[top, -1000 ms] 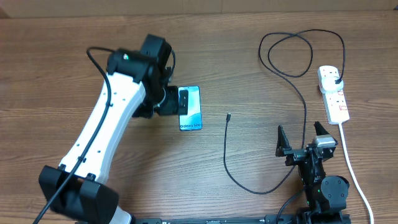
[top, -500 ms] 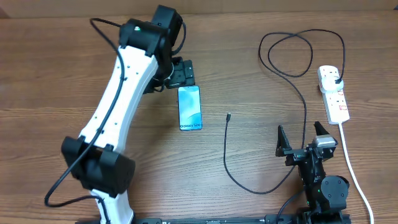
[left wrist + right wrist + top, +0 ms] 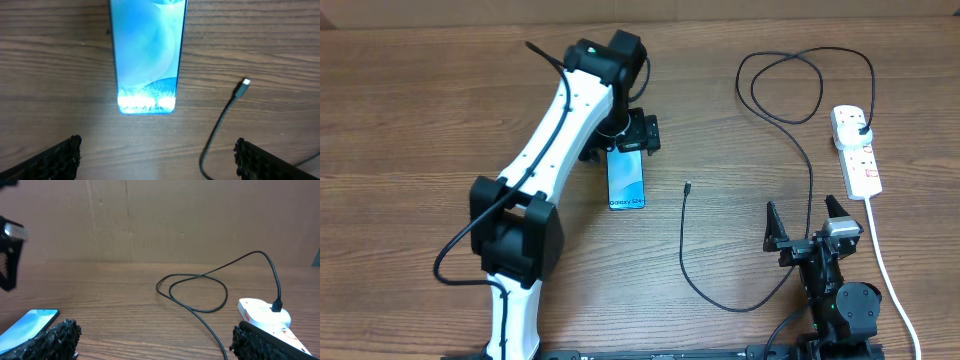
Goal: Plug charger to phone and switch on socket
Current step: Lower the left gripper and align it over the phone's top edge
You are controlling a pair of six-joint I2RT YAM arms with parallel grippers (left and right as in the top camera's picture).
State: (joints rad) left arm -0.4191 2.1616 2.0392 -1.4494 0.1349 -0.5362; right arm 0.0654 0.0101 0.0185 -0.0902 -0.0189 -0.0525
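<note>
The phone (image 3: 626, 180) lies flat on the table, its light blue screen up. My left gripper (image 3: 632, 140) hangs open over the phone's far end. In the left wrist view the phone (image 3: 146, 55) fills the top, and my left gripper (image 3: 157, 160) holds nothing. The charger's connector tip (image 3: 688, 186) lies free to the right of the phone, also seen from the left wrist (image 3: 244, 84). Its black cable (image 3: 810, 190) loops back to a plug (image 3: 861, 128) in the white socket (image 3: 857, 160). My right gripper (image 3: 807, 222) stands open near the front, away from everything. From the right wrist, that gripper (image 3: 155, 340) is empty and the socket (image 3: 262, 311) lies ahead on the right.
The socket's thick white cord (image 3: 885, 270) runs down the right side toward the front edge, just right of my right arm. A cable loop (image 3: 785, 90) lies at the back. A brown cardboard wall (image 3: 160, 220) stands behind the table.
My left arm has swung right and away, carrying its open gripper from the phone's left side to above its far end. The right arm, phone and cable have not moved.
</note>
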